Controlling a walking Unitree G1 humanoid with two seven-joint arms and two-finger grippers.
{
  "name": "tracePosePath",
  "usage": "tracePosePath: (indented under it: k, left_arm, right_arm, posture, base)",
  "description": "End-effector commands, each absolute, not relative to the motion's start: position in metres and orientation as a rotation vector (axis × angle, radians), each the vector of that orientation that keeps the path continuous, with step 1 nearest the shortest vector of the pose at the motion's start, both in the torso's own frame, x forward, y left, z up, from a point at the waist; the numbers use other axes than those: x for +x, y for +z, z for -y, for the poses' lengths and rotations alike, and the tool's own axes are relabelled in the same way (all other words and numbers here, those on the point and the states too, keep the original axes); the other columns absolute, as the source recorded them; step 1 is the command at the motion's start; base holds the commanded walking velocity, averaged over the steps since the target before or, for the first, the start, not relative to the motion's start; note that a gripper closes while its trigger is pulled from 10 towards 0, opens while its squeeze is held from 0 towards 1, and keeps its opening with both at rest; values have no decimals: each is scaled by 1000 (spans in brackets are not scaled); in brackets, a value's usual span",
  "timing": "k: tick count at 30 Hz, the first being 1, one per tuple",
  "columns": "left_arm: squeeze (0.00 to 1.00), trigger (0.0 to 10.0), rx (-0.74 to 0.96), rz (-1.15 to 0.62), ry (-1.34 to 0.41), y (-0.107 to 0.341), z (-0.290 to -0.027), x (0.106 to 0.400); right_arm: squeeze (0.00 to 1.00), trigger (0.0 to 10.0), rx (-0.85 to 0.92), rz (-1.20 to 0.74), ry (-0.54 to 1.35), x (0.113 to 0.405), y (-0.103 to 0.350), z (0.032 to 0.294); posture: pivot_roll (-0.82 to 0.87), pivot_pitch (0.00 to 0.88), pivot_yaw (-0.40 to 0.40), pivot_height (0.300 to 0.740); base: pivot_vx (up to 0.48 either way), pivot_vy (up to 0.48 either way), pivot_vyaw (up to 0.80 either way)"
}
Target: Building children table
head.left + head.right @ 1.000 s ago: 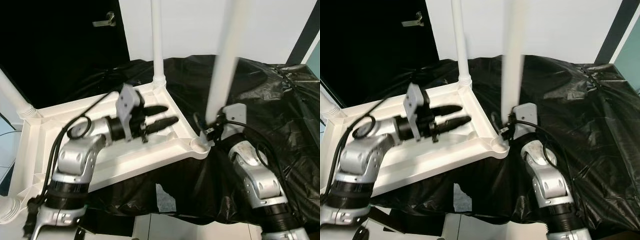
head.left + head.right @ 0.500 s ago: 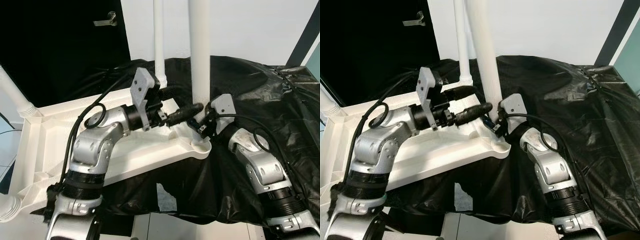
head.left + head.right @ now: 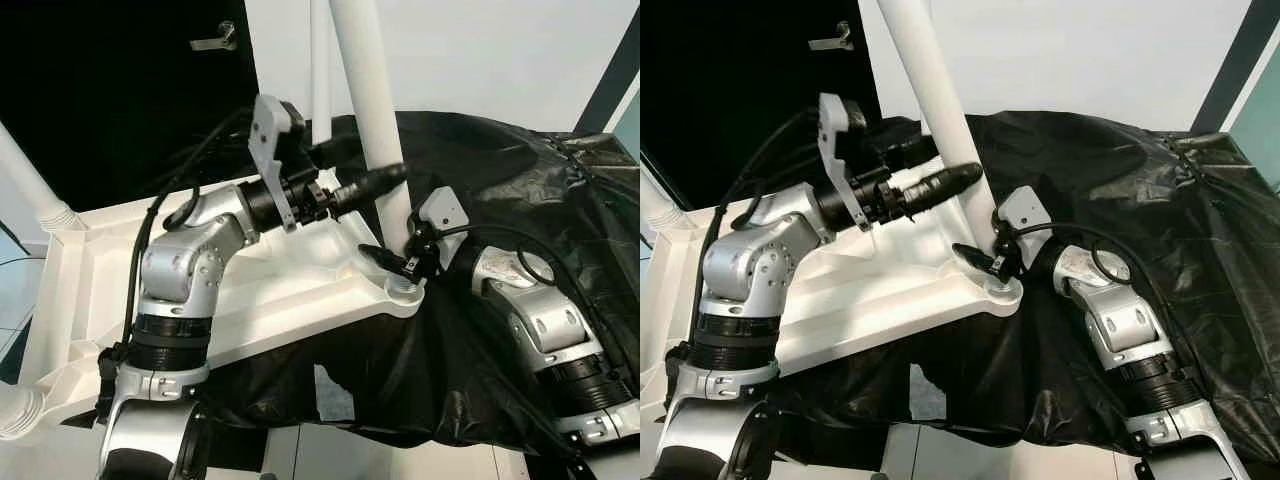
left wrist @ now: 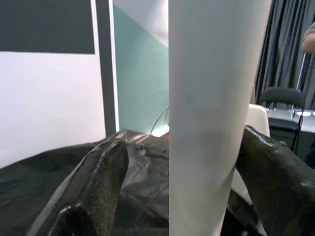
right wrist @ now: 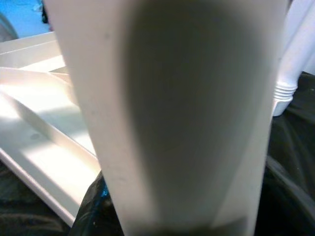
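Leaning over now, the white leg (image 3: 372,110) — left gripper (image 3: 385,178) spread around it, right gripper (image 3: 385,258) clamped low — at the tabletop (image 3: 290,290) corner.

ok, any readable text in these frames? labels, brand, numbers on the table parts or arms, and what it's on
None readable.
White table leg: plain, no print.
Upturned white tabletop: plain moulded plastic, no marks.
Left claw and right claw, both at the leg: no legible lettering on fingers or silver arm housings.
Black plastic sheet: unprinted.
Door handle: no sign near it.
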State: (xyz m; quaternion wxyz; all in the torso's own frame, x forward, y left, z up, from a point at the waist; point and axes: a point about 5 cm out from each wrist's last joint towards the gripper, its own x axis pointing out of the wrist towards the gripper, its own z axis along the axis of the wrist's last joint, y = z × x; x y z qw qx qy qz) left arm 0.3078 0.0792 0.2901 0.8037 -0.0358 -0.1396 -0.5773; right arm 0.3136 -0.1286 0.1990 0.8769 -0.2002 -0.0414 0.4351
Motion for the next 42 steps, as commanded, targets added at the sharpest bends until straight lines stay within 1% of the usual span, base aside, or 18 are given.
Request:
tracePosePath:
  k: [1, 2, 3, 4, 5, 6, 15, 16, 21, 22, 23, 24, 28, 29, 30, 31, 32, 42]
  left_arm:
    - [0, 10000, -100, 298, -1188, 295, -79, 310]
    - [0, 10000, -100, 298, -1188, 295, -79, 310]
    - [0, 6118, -106, 301, -1199, 295, -78, 309]
    - [0, 980, -99, 300, -1204, 295, -76, 308]
    - [0, 980, -99, 300, -1204, 295, -76, 308]
    - [0, 0, -95, 298, -1206, 296, -75, 308]
    - [0, 0, -65, 279, -1190, 296, -69, 309]
    - [0, 10000, -50, 277, -1167, 296, -68, 310]
    - [0, 10000, -43, 264, -1125, 297, -67, 313]
    - [0, 10000, -54, 249, -1089, 298, -67, 316]
    - [0, 10000, -54, 249, -1089, 298, -67, 316]
    - [0, 10000, -57, 246, -1057, 300, -66, 318]
    - [0, 10000, -55, 249, -985, 305, -64, 321]
    - [0, 10000, -50, 253, -952, 308, -63, 323]
    - [0, 10000, -53, 252, -922, 310, -63, 325]
    - [0, 10000, -57, 251, -906, 311, -62, 326]
    - [0, 10000, -59, 248, -872, 313, -62, 329]
    - [0, 10000, -86, 240, -766, 322, -51, 332]
  right_arm:
    - [0, 10000, -428, 82, 942, 314, 200, 127]
    - [0, 10000, -428, 82, 942, 314, 200, 127]
    - [0, 10000, -431, 81, 947, 315, 200, 126]
    - [0, 10000, -433, 80, 954, 314, 200, 126]
    - [0, 10000, -433, 80, 954, 314, 200, 126]
    - [0, 10000, -434, 79, 960, 314, 200, 126]
    - [0, 10000, -449, 90, 956, 315, 201, 125]
    - [0, 10000, -446, 95, 940, 316, 201, 126]
    - [0, 10000, -429, 102, 912, 319, 203, 126]
    - [929, 10000, -401, 118, 882, 321, 206, 126]
    - [929, 10000, -401, 118, 882, 321, 206, 126]
    - [1000, 10000, -382, 131, 856, 322, 208, 126]
    - [1000, 10000, -375, 148, 805, 323, 207, 121]
    - [620, 10000, -374, 151, 785, 324, 205, 118]
    - [106, 10000, -376, 160, 767, 324, 204, 115]
    - [106, 10000, -376, 166, 756, 324, 204, 113]
    - [0, 10000, -370, 175, 713, 326, 204, 110]
    - [0, 10000, -346, 191, 449, 341, 200, 102]
  posture:
    - [16, 0, 4, 740]
    - [16, 0, 4, 740]
    - [16, 0, 4, 740]
    - [16, 0, 4, 740]
    - [16, 0, 4, 740]
    - [16, 0, 4, 740]
    - [16, 0, 7, 740]
    - [18, 0, 6, 740]
    - [17, 0, 7, 740]
    - [17, 0, 8, 740]
    - [17, 0, 8, 740]
    - [18, 0, 10, 740]
    - [17, 0, 17, 740]
    - [18, 0, 20, 740]
    - [18, 0, 24, 740]
    - [18, 0, 24, 740]
    - [18, 0, 29, 740]
    - [21, 0, 39, 740]
  base:
    - [0, 0, 0]
    - [0, 0, 0]
    - [0, 0, 0]
    - [0, 0, 0]
    - [0, 0, 0]
    - [0, 0, 0]
    - [0, 0, 0]
    - [0, 0, 0]
    - [0, 0, 0]
    - [0, 0, 0]
    - [0, 0, 0]
    - [0, 0, 0]
    - [0, 0, 0]
    - [0, 0, 0]
    - [0, 0, 0]
    - [0, 0, 0]
    - [0, 0, 0]
    - [0, 0, 0]
